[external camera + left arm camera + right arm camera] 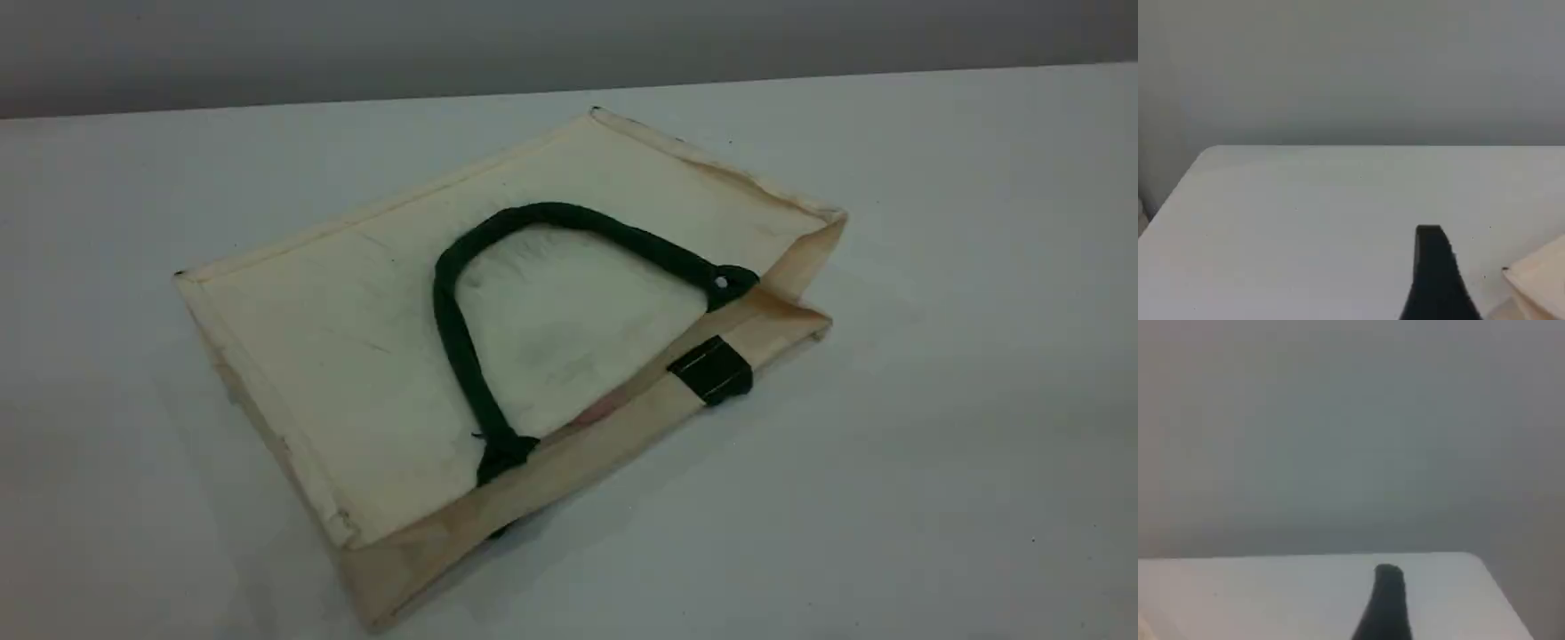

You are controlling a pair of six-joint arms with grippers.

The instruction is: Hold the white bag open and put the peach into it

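On the white table [933,498], scene view, centre of frame:
- The white bag [356,356] – a cream canvas tote lying flat on its broad side, set at a slant. One corner points to the upper middle of the frame and the mouth runs along the lower right edge.
- Rope handle [462,347] – dark green, folded back over the upper face in an arch, with both ends fixed near the mouth edge.
- Green patch [711,369] – dark, on the mouth band, just below the handle's right end.
- Pinkish patch [600,411] – small and faint, at the mouth edge between the handle ends. Too dim to say whether it is the peach.
- Grey wall [356,44] behind the table's far edge.

Left wrist view:
- Left gripper [1439,280] – one dark fingertip rising from the bottom edge, right of centre. The jaws are closed and nothing is seen at the tip.
- One cream corner of the bag [1538,283] shows at the lower right of the frame. It lies right of the fingertip and apart from it, with a strip of bare table [1305,220] between them.

Right wrist view:
- Right gripper [1388,603] – one dark fingertip at the bottom edge, just right of centre. The jaws are closed, with nothing at the tip.
- Bare table [1271,587] lies beyond the fingertip, its corner at the right of the frame and grey wall above.
- A pale sliver at the lower left corner is too slight to identify.
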